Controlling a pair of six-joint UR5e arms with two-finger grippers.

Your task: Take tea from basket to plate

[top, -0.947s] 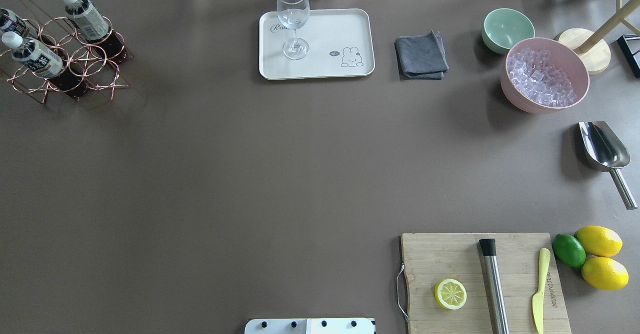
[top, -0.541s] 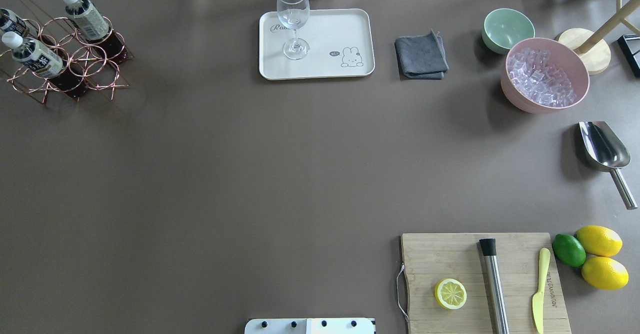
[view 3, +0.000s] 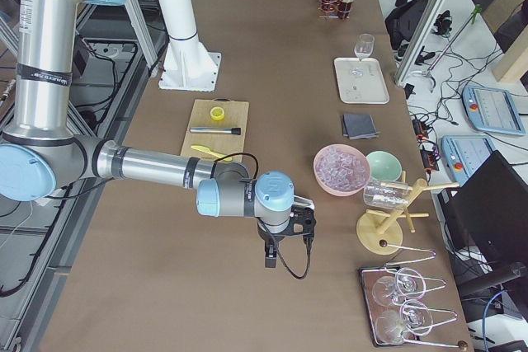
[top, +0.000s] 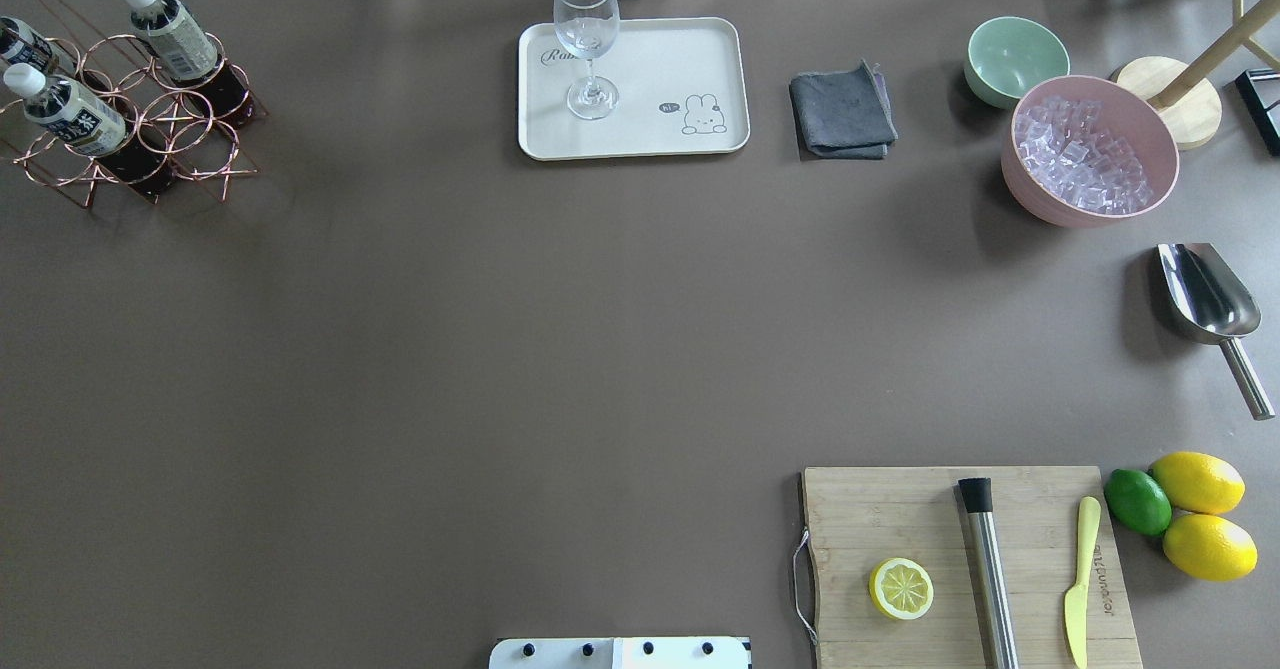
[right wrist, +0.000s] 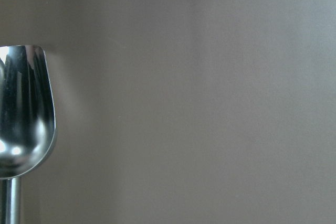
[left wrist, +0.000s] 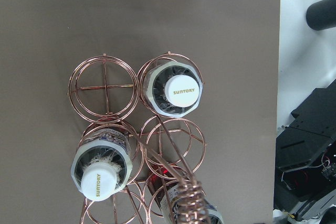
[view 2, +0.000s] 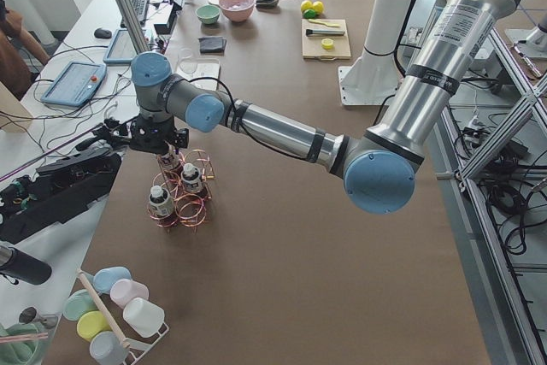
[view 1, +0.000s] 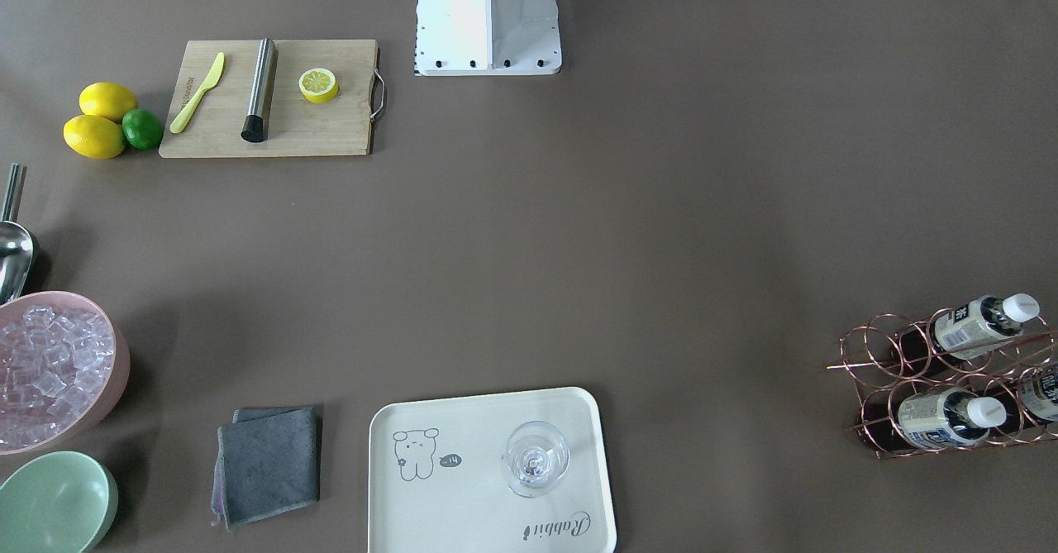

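Observation:
The copper wire basket (top: 150, 129) stands at the table's far left with three bottles in its rings. The tea (top: 65, 109) with the black-and-white label leans in a near ring; its white cap shows in the left wrist view (left wrist: 102, 182). A beige-label bottle (top: 175, 37) stands in the ring nearest the plate. The cream plate (top: 660, 69) lies at the far middle and carries a wine glass (top: 587, 39). My left gripper (view 2: 162, 144) hovers over the basket (view 2: 184, 198); it is open, though I cannot tell whether it is closing. My right gripper (view 3: 285, 232) hangs over bare table; it is open.
A third bottle (top: 20, 44) sits under the basket's coiled handle (left wrist: 181, 195). A grey cloth (top: 842, 114), green bowl (top: 1015, 54), pink bowl of ice (top: 1090, 149) and steel scoop (top: 1205, 294) lie at the right. A cutting board (top: 900, 519) with a lemon half is near right.

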